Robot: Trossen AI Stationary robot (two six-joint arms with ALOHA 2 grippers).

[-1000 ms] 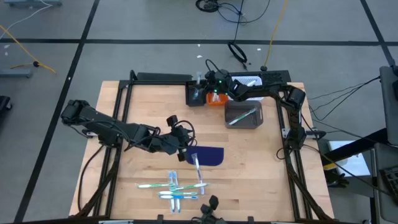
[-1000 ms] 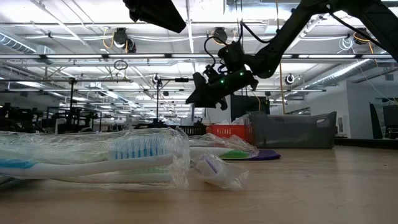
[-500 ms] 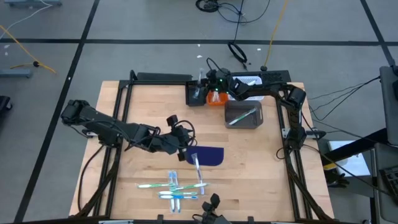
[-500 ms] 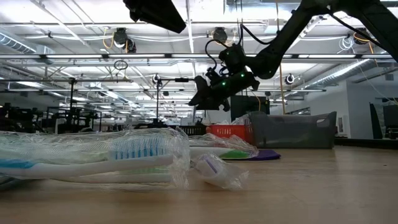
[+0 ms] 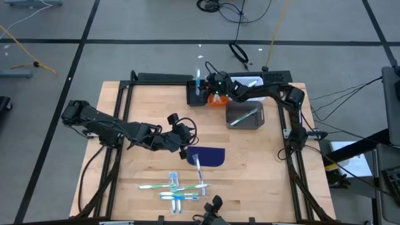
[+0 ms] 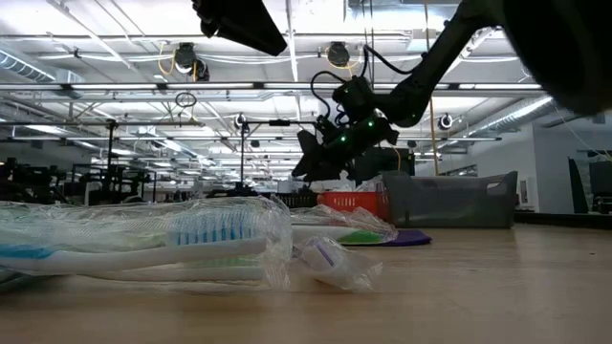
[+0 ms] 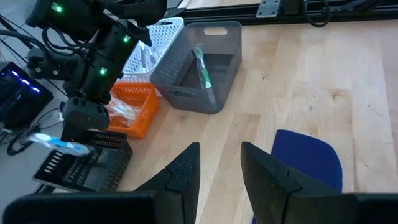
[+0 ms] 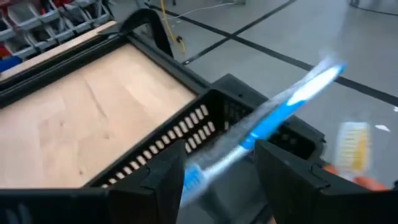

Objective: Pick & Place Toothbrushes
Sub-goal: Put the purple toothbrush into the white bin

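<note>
My right gripper [image 8: 221,155] hangs open over the black bin [image 5: 195,95] at the table's far side. A light-blue toothbrush [image 8: 273,118] in a clear wrap runs slantwise through the wide gap between the fingers, blurred. It also shows just above the bin [image 7: 59,144]. My left gripper [image 7: 221,168] hovers open and empty beside the dark blue mat [image 5: 209,156]. Several wrapped toothbrushes [image 5: 175,187] lie flat near the table's front edge, and one [image 5: 197,164] lies partly on the mat. A green toothbrush [image 5: 244,115] lies in the grey bin. My right gripper has the light-blue toothbrush's lower end [image 8: 189,177] close by one finger. The gap is far wider than the toothbrush, and I cannot tell whether either finger touches it. The toothbrush lies across the fingers above the black bin.
An orange bin [image 5: 217,100], a grey bin [image 5: 245,117] and a white basket [image 5: 250,81] stand in a group to the right of the black bin. A dark frame rail [image 5: 162,77] runs along the far edge. Bare wood lies between the mat and the bins.
My right gripper has sunk a little toward the black bin and tipped its fingers further down. The light-blue toothbrush now shows more plainly beyond the gripper, over the bin's far side.
</note>
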